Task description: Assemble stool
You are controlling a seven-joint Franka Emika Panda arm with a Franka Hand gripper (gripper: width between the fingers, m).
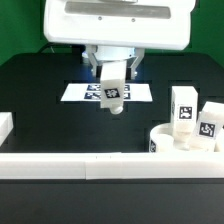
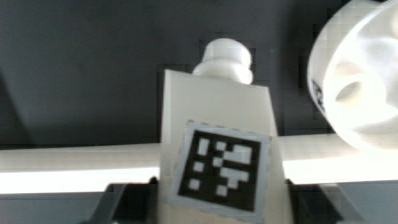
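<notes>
My gripper [image 1: 112, 84] is shut on a white stool leg [image 1: 112, 94] with a black-and-white tag, held above the table near the marker board. In the wrist view the leg [image 2: 217, 130] stands between the two dark fingers [image 2: 125, 200], its rounded peg end pointing away. The round seat [image 1: 175, 140] rests at the exterior view's right by the front rail; its rim shows in the wrist view [image 2: 356, 80]. Two more legs [image 1: 183, 113] [image 1: 209, 127] stand upright in the seat.
The marker board [image 1: 85, 92] lies flat on the black table behind the gripper. A long white rail [image 1: 100, 165] runs along the front edge; it also shows in the wrist view [image 2: 80, 160]. A white block [image 1: 5, 126] sits at the exterior view's left.
</notes>
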